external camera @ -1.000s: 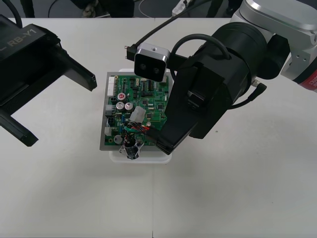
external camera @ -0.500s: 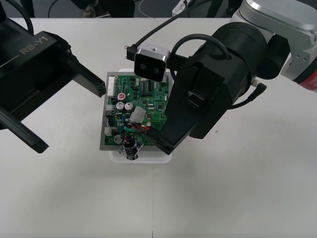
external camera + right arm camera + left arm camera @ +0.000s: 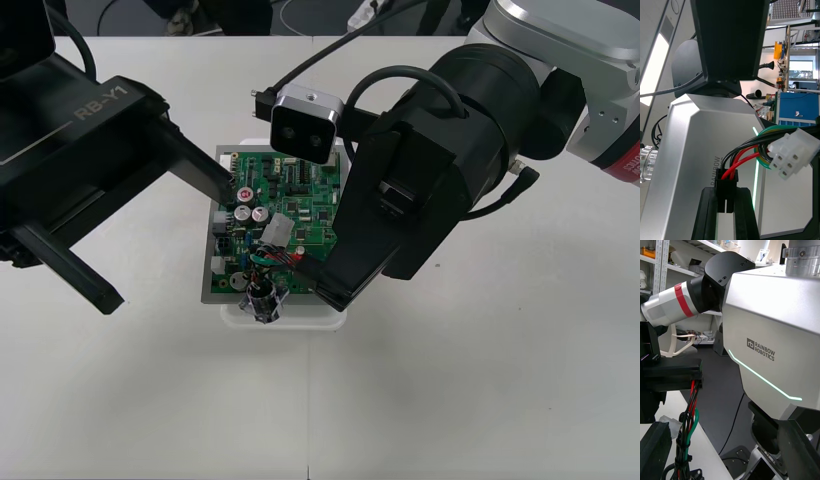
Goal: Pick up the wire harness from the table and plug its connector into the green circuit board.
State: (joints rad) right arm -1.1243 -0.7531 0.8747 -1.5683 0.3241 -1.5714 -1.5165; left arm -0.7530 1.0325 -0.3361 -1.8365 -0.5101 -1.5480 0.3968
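Left gripper (image 3: pixel 170 243) — "RB-Y1" lettering (image 3: pixel 102 103)

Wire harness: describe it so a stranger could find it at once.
Find the green circuit board on the table. At its near edge sits the wire harness, held by the right gripper. Only it has loose red, black and green wires ending in a white plastic connector.
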